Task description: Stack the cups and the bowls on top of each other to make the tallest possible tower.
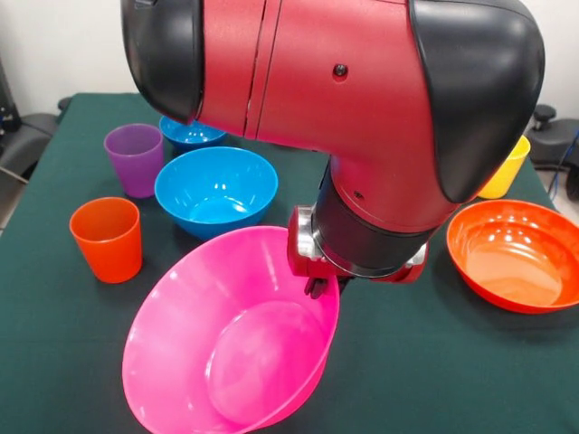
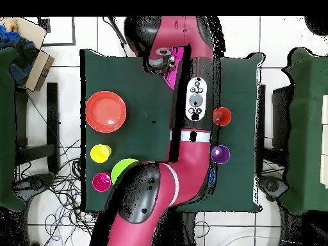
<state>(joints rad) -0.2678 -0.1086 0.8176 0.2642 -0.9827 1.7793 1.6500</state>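
Note:
A large pink bowl (image 1: 226,353) is tilted at the table's near edge, its opening facing the camera. My gripper (image 1: 315,287) sits at the bowl's upper right rim and is shut on it; the arm's wrist hides most of the fingers. A blue bowl (image 1: 217,190) stands behind it, with a smaller blue bowl (image 1: 190,134) further back. A purple cup (image 1: 136,158) and an orange cup (image 1: 107,237) stand upright at the left. An orange bowl (image 1: 516,253) and a yellow cup (image 1: 507,167) are at the right. From above, only a sliver of the pink bowl (image 2: 172,75) shows beside the arm.
The overhead view also shows a green bowl (image 2: 123,170) and a small magenta cup or bowl (image 2: 101,182) near the robot's base, beside the yellow cup (image 2: 100,153). The arm (image 2: 182,147) spans the dark green table (image 2: 141,83) lengthwise.

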